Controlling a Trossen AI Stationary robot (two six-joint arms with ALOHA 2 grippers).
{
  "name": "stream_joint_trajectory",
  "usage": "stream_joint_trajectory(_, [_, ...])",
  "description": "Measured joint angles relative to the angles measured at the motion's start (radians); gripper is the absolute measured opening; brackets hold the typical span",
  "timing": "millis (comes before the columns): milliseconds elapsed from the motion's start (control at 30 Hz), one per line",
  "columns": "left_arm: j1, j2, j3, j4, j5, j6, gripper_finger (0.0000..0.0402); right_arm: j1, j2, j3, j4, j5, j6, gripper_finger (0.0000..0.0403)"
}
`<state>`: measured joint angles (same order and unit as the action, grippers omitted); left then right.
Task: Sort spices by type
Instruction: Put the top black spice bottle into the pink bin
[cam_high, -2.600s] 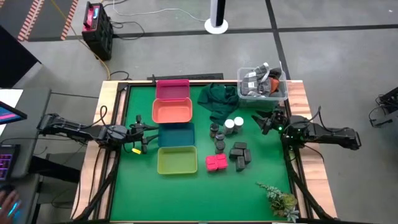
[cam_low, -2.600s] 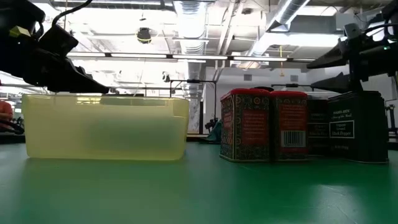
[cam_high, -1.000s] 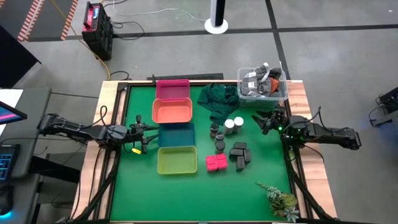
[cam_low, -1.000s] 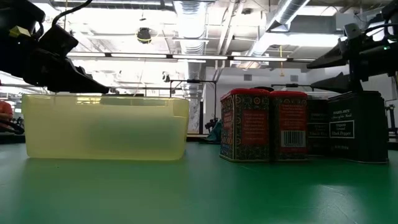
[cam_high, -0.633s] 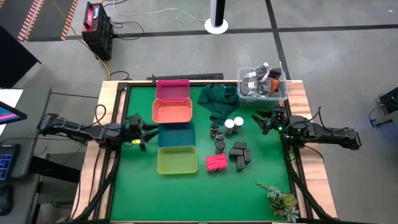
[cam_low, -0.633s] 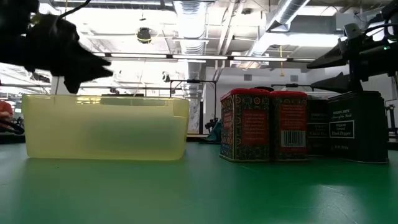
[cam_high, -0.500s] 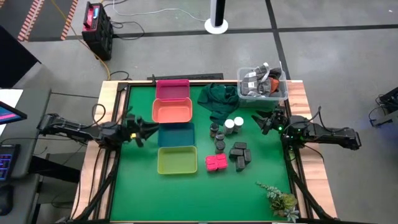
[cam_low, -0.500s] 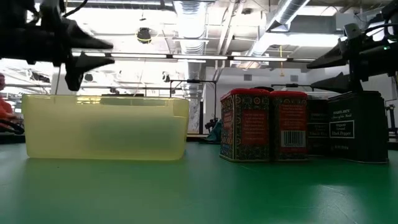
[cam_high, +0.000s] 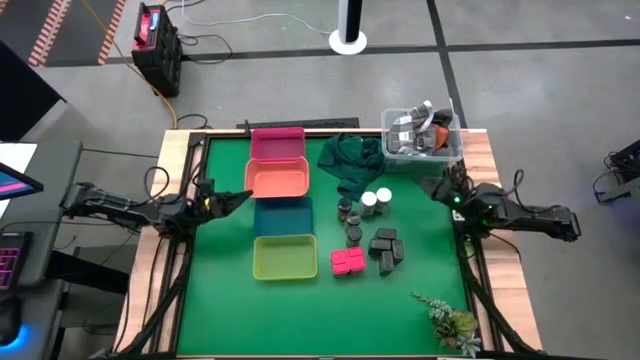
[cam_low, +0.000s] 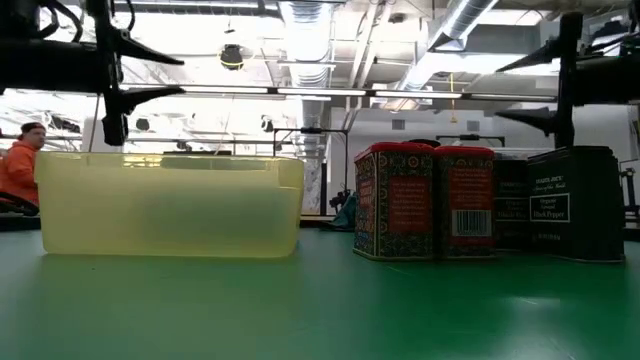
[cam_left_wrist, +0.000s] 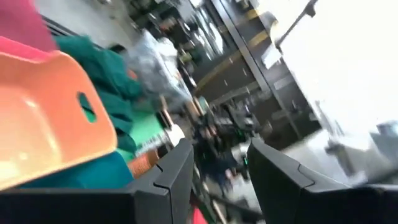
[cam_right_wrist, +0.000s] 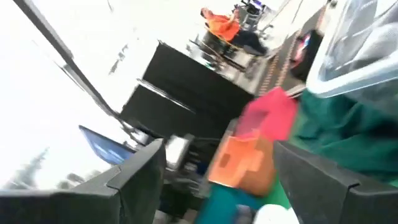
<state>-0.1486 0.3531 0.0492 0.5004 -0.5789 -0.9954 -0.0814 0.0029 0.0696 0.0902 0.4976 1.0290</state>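
Observation:
The spices stand together right of the trays on the green mat: dark round jars (cam_high: 350, 222), two white-capped jars (cam_high: 375, 200), pink-red packets (cam_high: 347, 262) and dark grey boxes (cam_high: 386, 247). In the low view the red packets (cam_low: 425, 215) and a dark box (cam_low: 572, 215) stand upright. My left gripper (cam_high: 240, 198) hovers at the table's left edge, level, pointing at the orange tray (cam_high: 277, 180); it is open and holds nothing (cam_left_wrist: 221, 168). My right gripper (cam_high: 437, 185) hovers at the right edge, open and holding nothing (cam_right_wrist: 217, 180).
Four trays lie in a column: pink (cam_high: 277, 143), orange, teal (cam_high: 283, 215), yellow-green (cam_high: 284, 257). A dark green cloth (cam_high: 352, 160) lies at the back. A clear bin (cam_high: 422, 135) stands at the far right corner, a plant sprig (cam_high: 450, 320) at the near right. A person in orange (cam_low: 15, 170) sits beyond the table.
My left gripper has risen a little, tipped up from pointing down to level, and rolled about its own axis, so its fingers now stand one above the other. My right gripper has also tipped up and rolled. The spices have not moved.

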Motion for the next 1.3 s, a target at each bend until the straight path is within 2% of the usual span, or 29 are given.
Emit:
stream_joint_trajectory(167, [0.000, 0.046, 0.115, -0.058, -0.018, 0.095, 0.0142, 0.002, 0.000, 0.001, 0.041, -0.002, 0.129, 0.0317])
stream_joint_trajectory(333, [0.009, 0.177, 0.267, -0.140, -0.060, 0.225, 0.0142, -0.006, 0.000, 0.002, 0.034, -0.002, 0.119, 0.0317])
stream_joint_trajectory(500, [0.065, 0.327, 0.408, -0.225, -0.047, 0.230, 0.0142, -0.028, 0.000, 0.003, -0.050, -0.002, 0.096, 0.0317])
stream_joint_trajectory(600, [0.106, 0.415, 0.475, -0.262, 0.027, 0.223, 0.0142, -0.025, 0.005, 0.003, -0.090, -0.012, 0.091, 0.0317])
stream_joint_trajectory(767, [0.171, 0.560, 0.583, -0.292, 0.218, 0.185, 0.0142, -0.008, 0.032, 0.009, -0.026, -0.156, -0.053, 0.0317])
stream_joint_trajectory(867, [0.203, 0.646, 0.636, -0.316, 0.321, 0.187, 0.0142, 0.014, 0.071, 0.057, -0.100, -0.185, -0.105, 0.0317])
stream_joint_trajectory(1067, [0.251, 0.790, 0.763, -0.359, 0.481, 0.259, 0.0142, 0.043, 0.220, 0.271, -0.378, -0.180, -0.276, 0.0317])
stream_joint_trajectory(1300, [0.264, 0.959, 0.984, -0.608, 0.549, 0.424, 0.0168, 0.043, 0.498, 0.533, -0.589, -0.179, -0.513, 0.0317])
